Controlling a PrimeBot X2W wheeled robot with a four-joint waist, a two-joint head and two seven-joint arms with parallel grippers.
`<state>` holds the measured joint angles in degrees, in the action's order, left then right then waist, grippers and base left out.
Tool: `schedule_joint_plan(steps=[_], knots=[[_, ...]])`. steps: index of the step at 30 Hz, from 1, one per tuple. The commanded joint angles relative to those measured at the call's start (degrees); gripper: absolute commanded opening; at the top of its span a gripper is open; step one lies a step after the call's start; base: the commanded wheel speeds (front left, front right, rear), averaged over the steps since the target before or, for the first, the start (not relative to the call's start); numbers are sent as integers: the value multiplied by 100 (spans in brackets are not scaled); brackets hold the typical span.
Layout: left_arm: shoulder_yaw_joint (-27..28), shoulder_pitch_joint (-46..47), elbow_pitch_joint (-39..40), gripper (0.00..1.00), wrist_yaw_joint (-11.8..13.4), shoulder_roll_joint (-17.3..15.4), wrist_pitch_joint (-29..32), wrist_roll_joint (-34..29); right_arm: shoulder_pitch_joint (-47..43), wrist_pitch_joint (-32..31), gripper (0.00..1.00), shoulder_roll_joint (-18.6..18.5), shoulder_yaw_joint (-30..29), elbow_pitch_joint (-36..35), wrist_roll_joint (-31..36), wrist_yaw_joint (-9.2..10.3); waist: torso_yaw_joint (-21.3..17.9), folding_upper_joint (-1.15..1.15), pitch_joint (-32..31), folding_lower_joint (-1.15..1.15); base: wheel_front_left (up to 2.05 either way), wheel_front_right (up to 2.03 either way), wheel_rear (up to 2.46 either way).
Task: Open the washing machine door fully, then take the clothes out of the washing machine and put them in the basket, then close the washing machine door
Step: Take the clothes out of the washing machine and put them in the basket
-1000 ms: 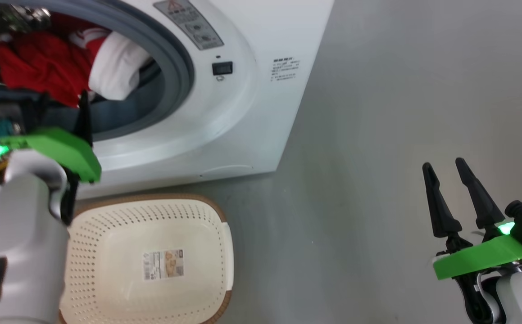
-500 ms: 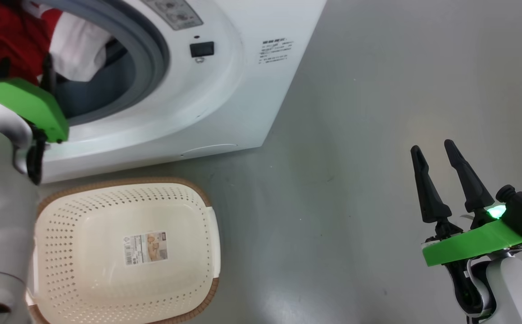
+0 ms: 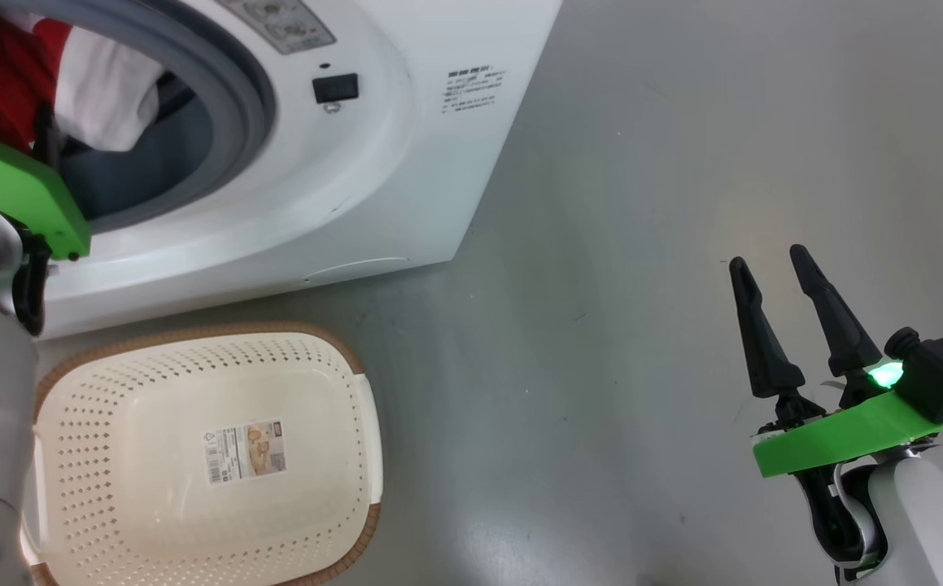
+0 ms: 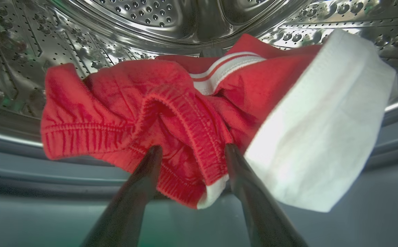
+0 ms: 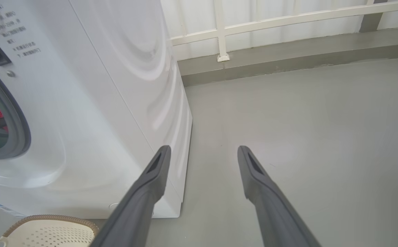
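Several red-and-white clothes (image 4: 116, 103) lie in the steel drum (image 4: 150, 20) of the washing machine (image 3: 406, 146), left pincer (image 4: 192, 147) open astride a red fold (image 4: 188, 116). Head view adds the basket (image 3: 154, 382), paper label (image 3: 245, 450) inside, right pincer (image 3: 766, 255) open over floor (image 3: 642, 203).

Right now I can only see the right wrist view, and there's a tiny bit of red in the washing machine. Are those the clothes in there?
Observer: Yes. The left wrist view shows the clothes, red with white parts, bunched up inside the steel drum.
Operator: Is the left tool grabbing them?
Observer: Not yet. The left tool is open, with a red fold between its fingers.
Operator: Is anything in the basket?
Observer: No. In the head view, the basket has nothing in it but the paper label on its base.
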<state>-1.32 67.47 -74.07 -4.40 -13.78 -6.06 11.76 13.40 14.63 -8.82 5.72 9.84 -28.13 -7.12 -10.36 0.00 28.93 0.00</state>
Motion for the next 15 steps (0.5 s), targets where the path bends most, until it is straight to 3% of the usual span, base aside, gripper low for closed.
schedule_joint_plan(steps=[1,5,8,9,10,12,13,15], knots=[[42,117,80,95,40,-296,16,57,27,37,100,-45,125,-130,62,-36,-26,0,17,0,0,0,0],[12,130,59,88,18,-346,18,80,42,37,100,-47,159,-133,56,-36,-71,0,45,0,0,0,0],[-27,131,48,53,-12,-356,-4,87,39,37,100,-50,165,-140,53,-36,-90,0,63,0,0,0,0],[-36,130,45,49,-18,-360,-17,93,37,37,100,-50,165,-141,54,-36,-94,0,68,0,0,0,0],[-50,127,42,27,-28,-361,-24,94,37,37,100,-50,165,-141,55,-36,-97,0,74,0,0,0,0],[-74,113,38,8,-42,-345,-51,104,32,37,100,-54,161,-141,58,-36,-94,0,74,0,0,0,0],[-79,108,36,0,-52,-336,-67,115,28,37,100,-54,156,-142,59,-36,-89,0,71,0,0,0,0],[-84,103,34,0,-66,-327,-86,129,25,37,100,-55,150,-144,60,-36,-83,0,69,0,0,0,0]])
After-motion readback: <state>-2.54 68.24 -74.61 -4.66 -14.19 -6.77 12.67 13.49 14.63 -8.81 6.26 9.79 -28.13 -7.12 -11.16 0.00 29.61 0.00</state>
